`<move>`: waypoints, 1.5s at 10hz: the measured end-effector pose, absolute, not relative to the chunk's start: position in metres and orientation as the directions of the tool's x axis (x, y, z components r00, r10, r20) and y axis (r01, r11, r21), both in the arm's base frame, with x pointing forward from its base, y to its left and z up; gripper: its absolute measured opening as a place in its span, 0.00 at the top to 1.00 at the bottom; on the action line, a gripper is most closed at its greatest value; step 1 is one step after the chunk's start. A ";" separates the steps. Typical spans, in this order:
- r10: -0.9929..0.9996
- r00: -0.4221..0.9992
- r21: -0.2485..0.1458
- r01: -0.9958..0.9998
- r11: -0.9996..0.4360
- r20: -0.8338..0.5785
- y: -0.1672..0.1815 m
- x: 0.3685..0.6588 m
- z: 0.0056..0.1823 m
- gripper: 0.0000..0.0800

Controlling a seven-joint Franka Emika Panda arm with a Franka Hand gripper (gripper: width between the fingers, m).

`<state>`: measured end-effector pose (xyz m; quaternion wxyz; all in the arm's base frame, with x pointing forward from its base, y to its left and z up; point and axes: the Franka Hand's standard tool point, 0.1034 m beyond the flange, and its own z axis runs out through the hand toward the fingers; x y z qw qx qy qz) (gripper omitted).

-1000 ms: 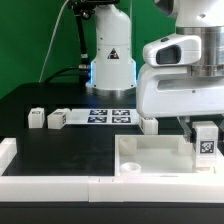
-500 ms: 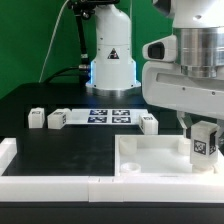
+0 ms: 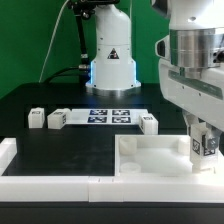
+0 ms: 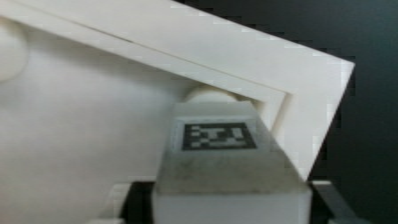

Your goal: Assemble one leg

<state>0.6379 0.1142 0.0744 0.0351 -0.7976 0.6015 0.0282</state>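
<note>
My gripper [image 3: 203, 136] is shut on a white leg [image 3: 204, 146] with a black-and-white marker on its face. I hold it upright over the near corner of the large white tray-like part [image 3: 150, 155] at the exterior view's right. In the wrist view the leg [image 4: 221, 160] fills the space between my fingers and points at a round corner socket [image 4: 210, 98] of the tray part [image 4: 89, 120]. Three more legs lie on the black table: two at the exterior view's left [image 3: 37, 119] [image 3: 56, 119] and one [image 3: 149, 123] behind the tray part.
The marker board [image 3: 104, 115] lies flat in front of the robot base [image 3: 110, 60]. A white L-shaped rail [image 3: 40, 183] runs along the table's front edge and up its left side in the exterior view.
My gripper has turned with the leg in place over the tray part's corner. The other parts have not moved.
</note>
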 end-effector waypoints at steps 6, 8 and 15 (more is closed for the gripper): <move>-0.777 0.625 -0.040 -0.781 -0.624 -0.075 0.121 0.636 0.076 0.19; -0.611 0.790 -0.048 -0.613 -0.788 -0.058 0.124 0.635 0.075 0.19; 0.080 0.997 -0.045 0.079 -0.996 -0.018 0.119 0.635 0.076 0.19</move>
